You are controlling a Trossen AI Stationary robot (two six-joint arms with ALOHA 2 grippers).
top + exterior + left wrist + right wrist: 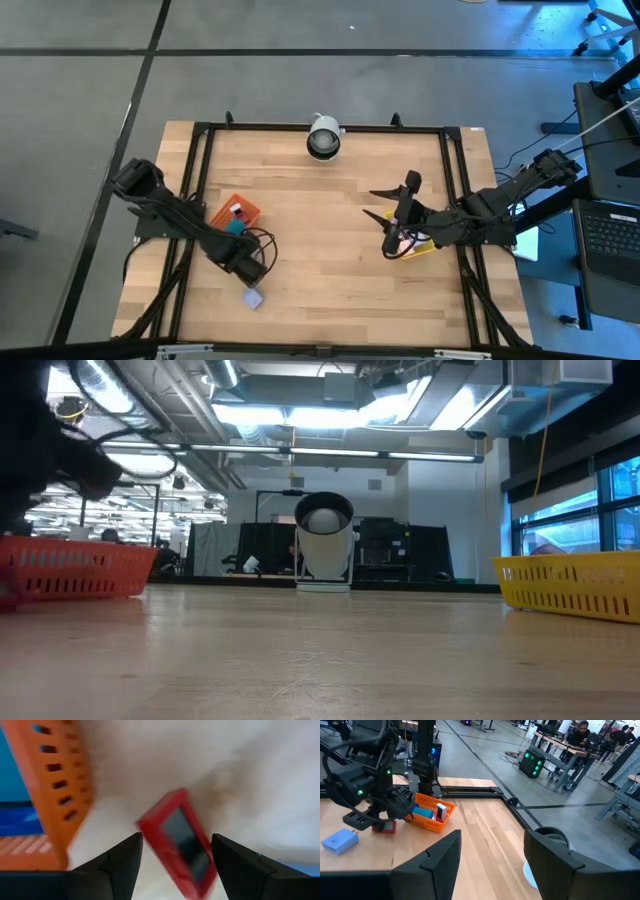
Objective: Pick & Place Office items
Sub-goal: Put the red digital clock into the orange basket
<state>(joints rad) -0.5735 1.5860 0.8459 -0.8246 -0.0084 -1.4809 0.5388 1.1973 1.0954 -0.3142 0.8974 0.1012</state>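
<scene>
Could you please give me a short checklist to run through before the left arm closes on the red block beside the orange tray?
1. Left hand open: ok, both fingers stand apart.
2. Red block between the fingers: ok, though it lies at a slant to them.
3. Orange tray out of the fingers' way: ok, it sits to one side, apart from the block.
4. Light blue block out of the way: ok, it lies apart from the red one on the table.
5. Right hand away from the work: ok, it hangs open above the yellow tray.
6. Fingers low enough to grip: cannot tell.
</scene>
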